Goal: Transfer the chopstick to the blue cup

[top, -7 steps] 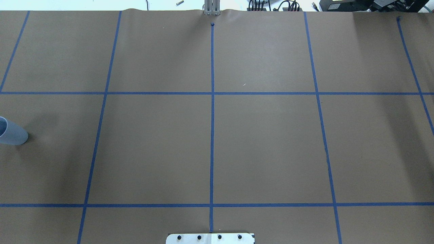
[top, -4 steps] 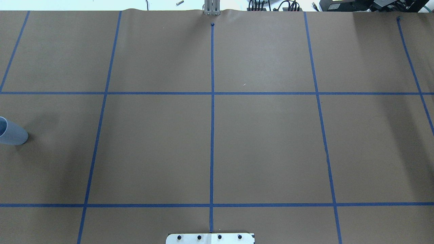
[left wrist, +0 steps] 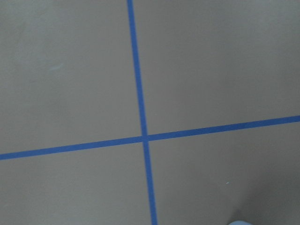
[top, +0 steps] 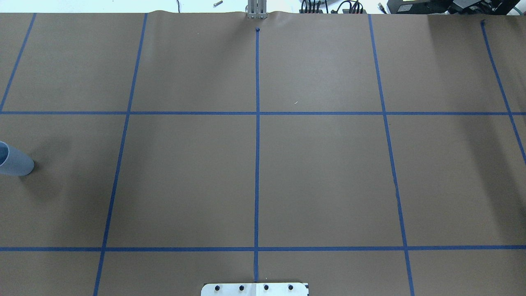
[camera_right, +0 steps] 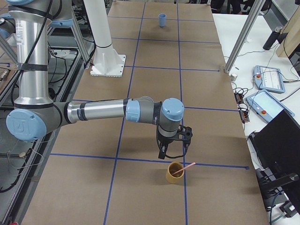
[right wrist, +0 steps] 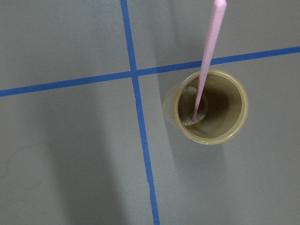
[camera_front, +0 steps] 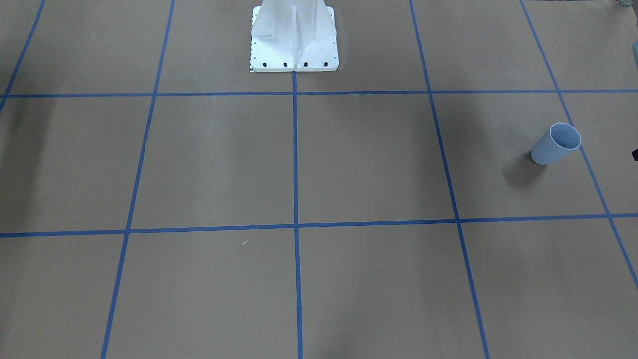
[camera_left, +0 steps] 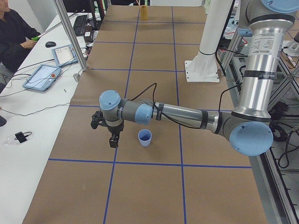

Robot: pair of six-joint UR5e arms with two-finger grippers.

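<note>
The pale pink chopstick [right wrist: 206, 61] stands leaning in a yellow-brown cup [right wrist: 211, 108] at the table's right end; the exterior right view also shows the stick [camera_right: 183, 169] and that cup [camera_right: 174, 173]. My right gripper [camera_right: 172, 153] hangs just above and behind that cup; I cannot tell if it is open or shut. The blue cup [camera_front: 556, 143] stands upright and empty at the table's left end, also in the overhead view [top: 14, 161] and exterior left view [camera_left: 145, 137]. My left gripper [camera_left: 112, 142] hovers beside it, away from the robot; its state cannot be told.
The white robot pedestal [camera_front: 294, 40] stands at the middle of the near table edge. Blue tape lines [top: 257, 164] grid the brown table cover. A side table with tablets [camera_left: 42, 77] and a seated operator [camera_left: 14, 32] runs along the far side, with aluminium posts [camera_right: 239, 42].
</note>
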